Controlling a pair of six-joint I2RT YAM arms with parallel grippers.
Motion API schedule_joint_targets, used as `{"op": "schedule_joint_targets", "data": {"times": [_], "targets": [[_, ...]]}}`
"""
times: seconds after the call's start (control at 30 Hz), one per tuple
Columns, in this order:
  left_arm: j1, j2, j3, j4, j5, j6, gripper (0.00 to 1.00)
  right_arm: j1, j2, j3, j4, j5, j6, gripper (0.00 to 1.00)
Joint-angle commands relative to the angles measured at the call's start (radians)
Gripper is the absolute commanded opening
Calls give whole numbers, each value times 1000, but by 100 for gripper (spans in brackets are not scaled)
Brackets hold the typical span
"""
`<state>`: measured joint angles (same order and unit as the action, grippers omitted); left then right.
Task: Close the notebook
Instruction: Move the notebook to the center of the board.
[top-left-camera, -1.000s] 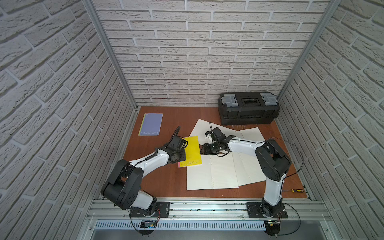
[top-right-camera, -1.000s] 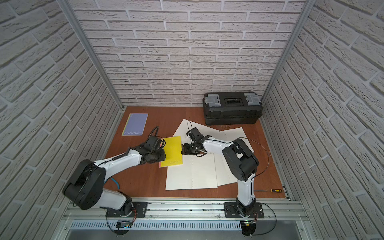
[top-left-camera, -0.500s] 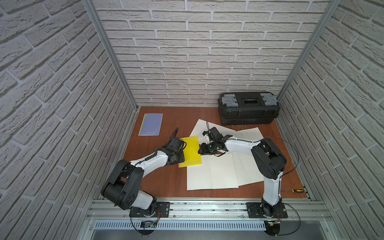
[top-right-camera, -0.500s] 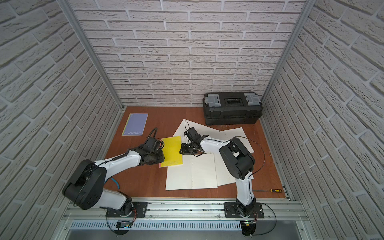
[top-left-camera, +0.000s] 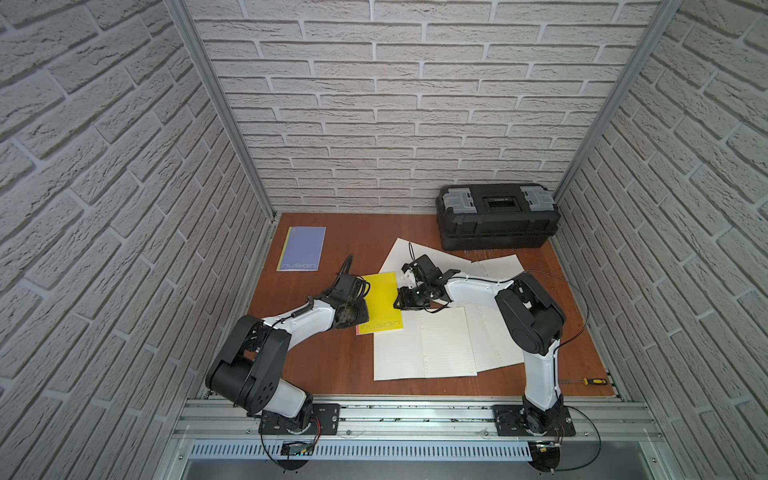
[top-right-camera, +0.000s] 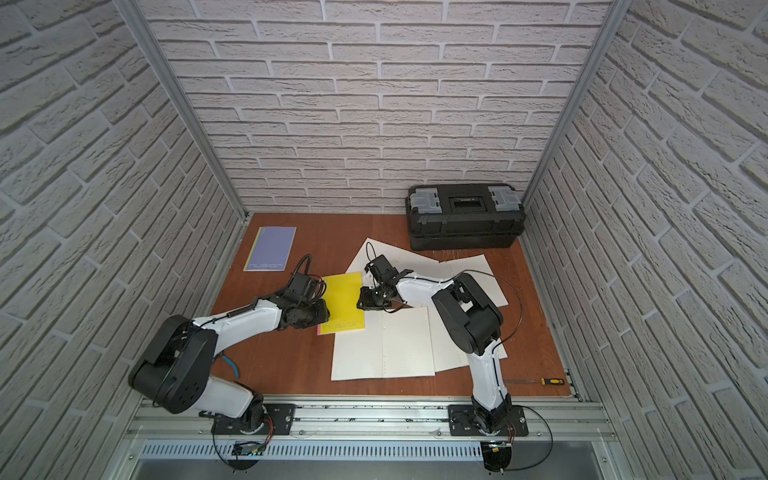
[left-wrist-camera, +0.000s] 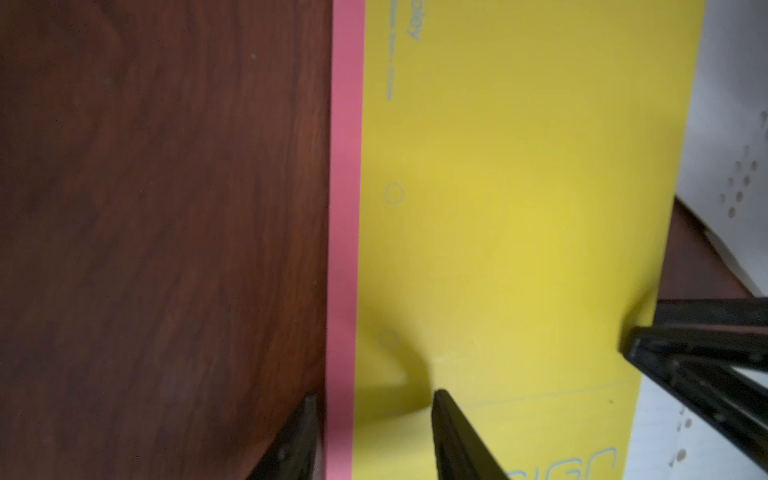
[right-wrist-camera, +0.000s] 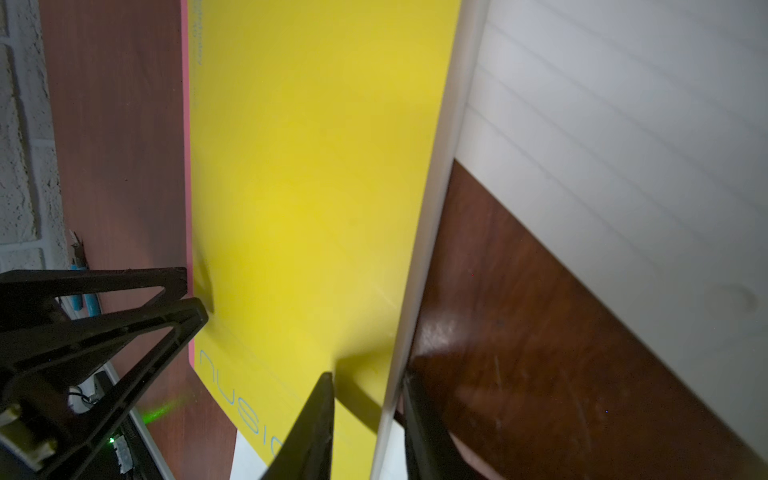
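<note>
A: Where is the yellow notebook (top-left-camera: 380, 301)?

B: Mid-table (top-left-camera: 332, 365), between the 2 arms in both top views. Its cover faces up, with a pink strip along the spine side and the logo toward the robot. Its near corner overlaps the loose lined sheets (top-left-camera: 424, 353).

A: And the left claw (left-wrist-camera: 372, 397)?

B: Spread. It straddles the pink spine edge, 1 finger over the bare wood and the other down on the yellow cover.

A: The right claw (right-wrist-camera: 368, 378)?

B: It is at the opposite, free edge. Its 2 fingers stand close together, 1 over the yellow cover and 1 on the outer side of the white page edge. The outer finger seems to touch that edge, and a sliver of yellow shows beside the inner one. I cannot tell whether it truly pinches.

A: Does the cover lie flat?

B: It lies over the pages, but the free edge is blurred in the right wrist view, so I cannot tell.

A: Anything else on the table?

B: A closed purple notebook (top-left-camera: 302, 249) lies far left. A black toolbox (top-left-camera: 496, 216) stands at the back right, and a screwdriver (top-left-camera: 590, 381) lies at the front right edge. All 3 are well apart from the claws.
</note>
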<state>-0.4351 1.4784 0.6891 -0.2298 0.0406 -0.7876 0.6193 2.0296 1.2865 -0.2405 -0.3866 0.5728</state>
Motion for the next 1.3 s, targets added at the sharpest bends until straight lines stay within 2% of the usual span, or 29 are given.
{"op": "schedule_joint_targets", "data": {"times": [0.0,0.47,0.7,1.27], "targets": [[23,26,-7,11,18,-6,46,16,18,24,7,-8,10,30],[168,41,60,-26,43,74,46,55,85,116,15,-20,42,30],[244,82,79,-7,92,107,46,72,130,173,27,-26,66,30],[331,252,203,40,169,146,44,78,241,308,66,-13,122,30]]}}
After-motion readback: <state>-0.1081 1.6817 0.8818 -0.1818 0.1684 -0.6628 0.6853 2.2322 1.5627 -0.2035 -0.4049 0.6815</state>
